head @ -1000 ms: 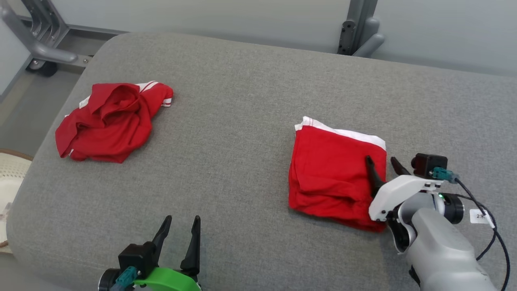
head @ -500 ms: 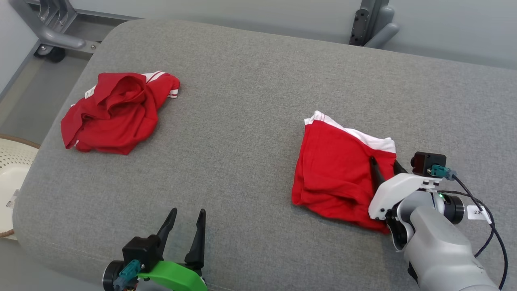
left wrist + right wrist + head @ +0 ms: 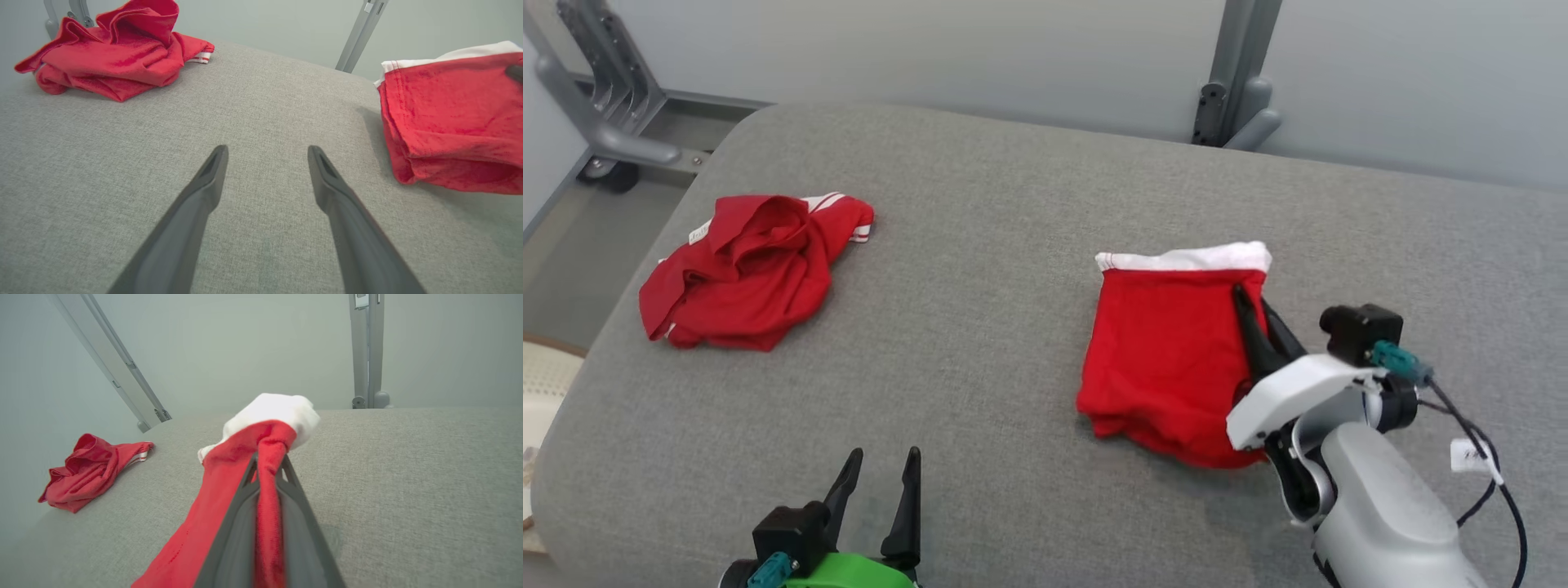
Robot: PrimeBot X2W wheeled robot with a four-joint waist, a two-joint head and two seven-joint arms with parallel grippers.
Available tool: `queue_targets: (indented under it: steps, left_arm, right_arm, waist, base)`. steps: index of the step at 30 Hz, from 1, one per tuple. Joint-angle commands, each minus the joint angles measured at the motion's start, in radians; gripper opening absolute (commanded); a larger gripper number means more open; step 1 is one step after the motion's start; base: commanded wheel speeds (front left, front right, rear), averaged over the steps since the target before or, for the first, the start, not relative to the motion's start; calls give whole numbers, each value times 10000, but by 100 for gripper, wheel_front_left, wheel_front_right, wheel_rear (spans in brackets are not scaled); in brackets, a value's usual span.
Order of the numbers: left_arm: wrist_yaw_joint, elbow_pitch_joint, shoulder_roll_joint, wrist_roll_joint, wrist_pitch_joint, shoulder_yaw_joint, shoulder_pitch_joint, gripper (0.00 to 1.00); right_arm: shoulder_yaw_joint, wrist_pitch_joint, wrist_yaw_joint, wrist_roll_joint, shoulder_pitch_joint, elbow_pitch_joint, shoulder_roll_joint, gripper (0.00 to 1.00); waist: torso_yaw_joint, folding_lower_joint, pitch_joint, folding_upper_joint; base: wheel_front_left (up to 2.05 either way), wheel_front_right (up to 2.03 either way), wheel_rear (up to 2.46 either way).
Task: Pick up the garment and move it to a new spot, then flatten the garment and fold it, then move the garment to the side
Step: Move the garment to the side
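Grey bench (image 3: 1013, 204): folded garment (image 3: 1160, 359), crumpled garment (image 3: 743, 269)

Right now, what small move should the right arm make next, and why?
Probably a small further lift: the right gripper is shut on the edge of the folded garment, which is already lifted off the grey cushion, and dragging could undo the fold.

No word, number or brand can be read in any of the views. A small white tag (image 3: 1470, 455) hangs just beside the pale forearm (image 3: 1380, 531) at about 4 o'clock in the head view, and the dark mark on it is too blurred to make out. A white sewn-in label (image 3: 697, 234) peeks out at the far edge of the crumpled red garment (image 3: 743, 278) at about 9 o'clock, too small to tell whether anything is printed on it.
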Motion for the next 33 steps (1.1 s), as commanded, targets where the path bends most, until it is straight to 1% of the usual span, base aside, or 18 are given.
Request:
queue_targets:
  steps: [1, 5, 6, 7, 8, 9, 13, 19, 23, 26, 28, 33]
  left_arm:
    - [-29, -130, 31, -96, 9, 14, 179, 100]
    - [-21, -370, 31, -129, 9, -71, 230, 100]
    - [-21, -370, 31, -129, 9, -71, 230, 100]
    - [-18, -418, 31, -146, 9, -125, 213, 100]
    - [-2, -480, 32, -159, 7, -102, 213, 100]
    - [8, -553, 32, -159, 9, -135, 183, 100]
    - [28, -717, 32, -152, 9, -186, 36, 100]
    - [-7, -763, 32, -51, 9, -212, -164, 100]
    - [-41, -808, 32, 15, 9, -282, -297, 100]
    - [-54, -836, 35, 79, 9, -305, -401, 100]
    - [-79, -843, 37, 118, 9, -352, -474, 100]
    - [-105, -873, 37, 240, 9, -441, -627, 100]
  right_arm:
    - [213, -29, -5, 161, 551, -389, -49, 0]
    - [334, -29, -5, 411, 1414, -960, -46, 0]
    - [334, -29, -5, 411, 1414, -960, -46, 0]
    - [311, -29, -5, 414, 1618, -1026, -41, 0]
    - [379, -29, -5, 452, 1781, -1081, -36, 0]
    - [379, -29, -5, 526, 2088, -1147, -42, 0]
    - [562, -29, -5, 494, 2484, -1075, -32, 0]
    - [723, -29, -5, 656, 2586, -1078, -38, 0]
    - [857, -29, -5, 755, 2546, -1112, -38, 0]
    - [981, -29, -5, 846, 2431, -1181, -33, 0]
    - [1013, -29, -5, 867, 2362, -1210, -33, 0]
    - [1139, -29, -5, 938, 2203, -1288, -31, 0]
  waist:
    - [-820, 0, -661, 86]
    - [-1661, 0, -817, 86]
    - [-1661, 0, -817, 86]
    - [-1864, 0, -826, 86]
    - [-2136, 0, -839, 86]
    - [-2649, 0, -825, 86]
    - [-3716, 0, -743, 86]
    - [-5222, 0, -537, 86]
    - [-6055, 0, -392, 86]
    - [-6585, 0, -232, 86]
    - [-6823, 0, -136, 86]
    - [-7195, 0, 123, 86]
  base:
    - [0, 0, 0]
    - [0, 0, 0]
    - [0, 0, 0]
    - [0, 0, 0]
    - [0, 0, 0]
    - [0, 0, 0]
    - [0, 0, 0]
    - [0, 0, 0]
    - [0, 0, 0]
    - [0, 0, 0]
    - [0, 0, 0]
    - [0, 0, 0]
